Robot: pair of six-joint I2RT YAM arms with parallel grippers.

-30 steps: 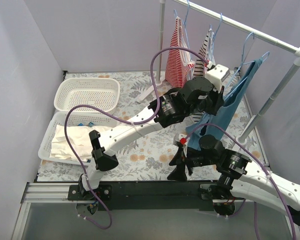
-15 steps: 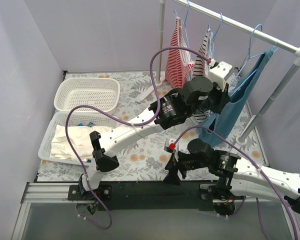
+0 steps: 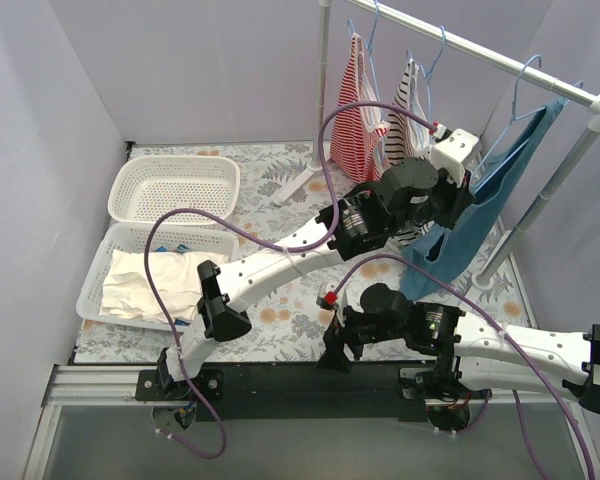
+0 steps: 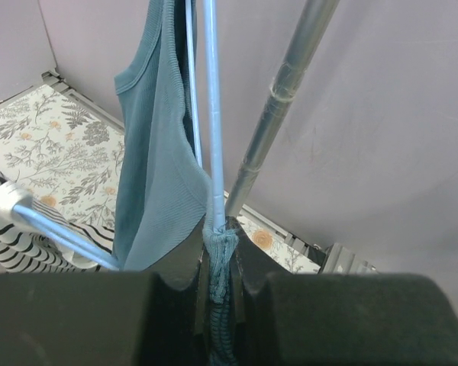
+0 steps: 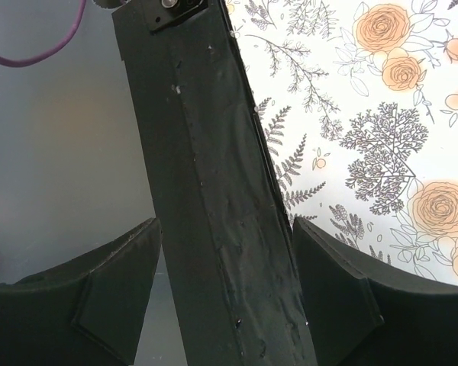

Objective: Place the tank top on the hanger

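The teal tank top (image 3: 480,205) hangs draped over the light-blue wire hanger (image 3: 525,85), whose hook is up by the rail. My left gripper (image 3: 467,198) is raised beside it. In the left wrist view the jaws are shut on a bunched strap of the tank top (image 4: 156,160) together with the hanger (image 4: 211,114) wire, pinched at the left gripper (image 4: 217,252). My right gripper (image 3: 332,352) is low at the table's near edge, open. In its wrist view the right gripper (image 5: 229,259) hovers over a black bar, gripping nothing.
A red-and-white striped top (image 3: 355,110) and a black-and-white striped top (image 3: 405,120) hang on the rail (image 3: 480,48). The rack's slanted post (image 3: 550,190) stands just right of the tank top. Two white baskets (image 3: 175,185) sit at left, the nearer basket (image 3: 98,278) holding white cloth.
The left gripper has carried the tank top and hanger up and to the right, toward the rail. The right arm has swung left and down to the table's near edge.
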